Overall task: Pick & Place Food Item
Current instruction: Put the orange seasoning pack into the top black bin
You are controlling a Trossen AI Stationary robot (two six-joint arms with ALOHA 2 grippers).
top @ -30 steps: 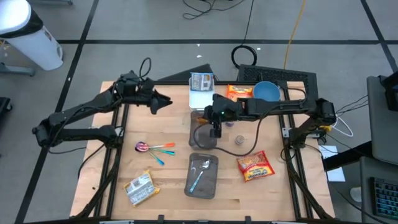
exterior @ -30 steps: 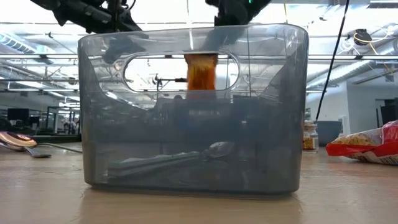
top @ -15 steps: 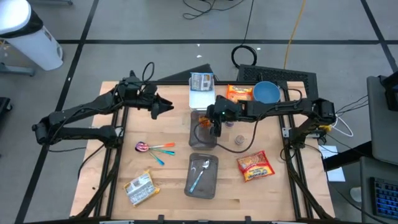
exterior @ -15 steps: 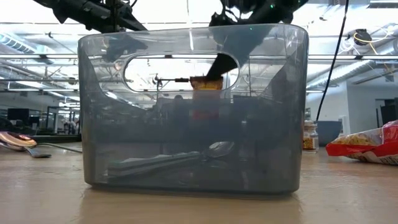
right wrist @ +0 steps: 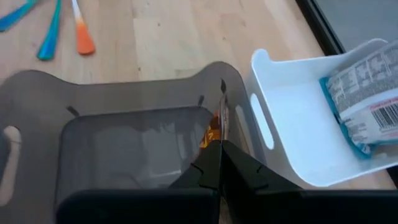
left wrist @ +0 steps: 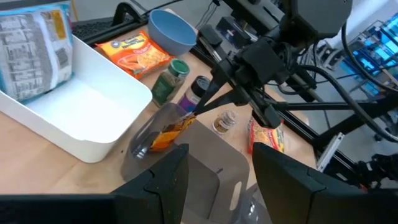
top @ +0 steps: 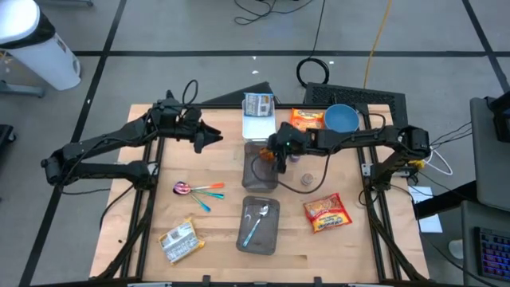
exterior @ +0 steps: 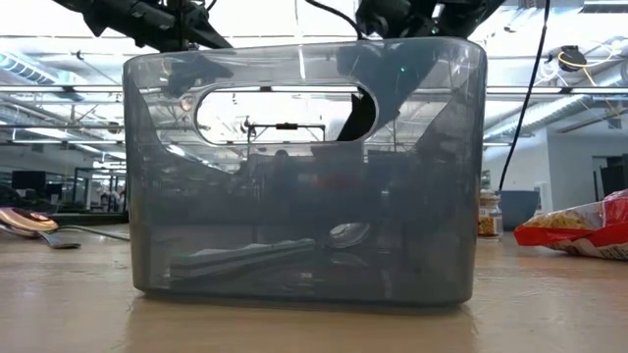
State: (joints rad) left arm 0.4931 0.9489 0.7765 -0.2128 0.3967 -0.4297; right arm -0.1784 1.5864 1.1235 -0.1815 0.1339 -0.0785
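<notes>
A: What had changed just then?

B: A moment before, the orange snack packet (left wrist: 166, 134) hung up high over the grey bin (top: 260, 170) near the middle of the high view. Now the right gripper (top: 280, 160) had come lower and the packet was down inside that bin.

A: Were its fingers still holding it?

B: Yes. They were pinched tight on the top edge of the packet. In the right wrist view a bit of orange showed just past the closed tips, against the bin's wall.

A: And the other arm?

B: The left gripper (top: 209, 136) waited in the upper left part of the high view, fingers apart, holding nothing.

A: So was the job nearly done?

B: I think so. The packet was where it should go. The fingers only needed to let go. The white tray (top: 258, 126) just above the bin held a different packet (top: 258, 104).
</notes>
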